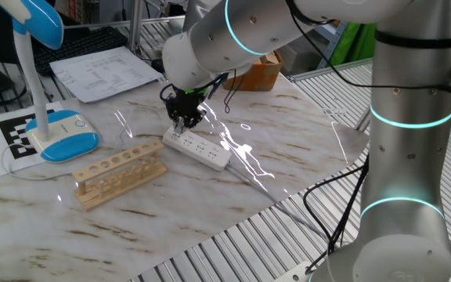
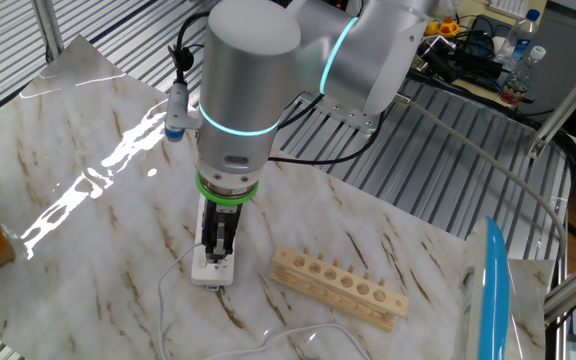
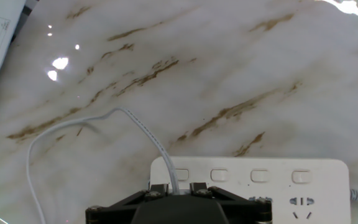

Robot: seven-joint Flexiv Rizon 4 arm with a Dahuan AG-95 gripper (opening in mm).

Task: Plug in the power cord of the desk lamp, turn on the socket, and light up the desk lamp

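The socket [image 1: 207, 151], a long white strip with a row of outlets, lies mid-table. My gripper [image 1: 185, 124] points straight down onto its end nearest the desk lamp [image 1: 63, 135]. In the hand view the thin white power cord [image 3: 146, 132] runs up from between my fingers [image 3: 199, 188], over the socket [image 3: 278, 180] edge, and curves off left across the marble. The jaws stand narrow around the cord's end; the plug itself is hidden under them. From the other fixed view the gripper [image 2: 218, 248] covers the socket [image 2: 211, 271] end. The lamp stands upright at the far left, blue head [image 1: 41, 19] up.
A wooden rack [image 1: 120, 174] with a row of holes lies between lamp and socket. Papers [image 1: 104, 72] and a cardboard box [image 1: 261, 72] sit at the back. The socket's thicker cable [image 1: 266, 186] trails toward the table's metal-slat edge.
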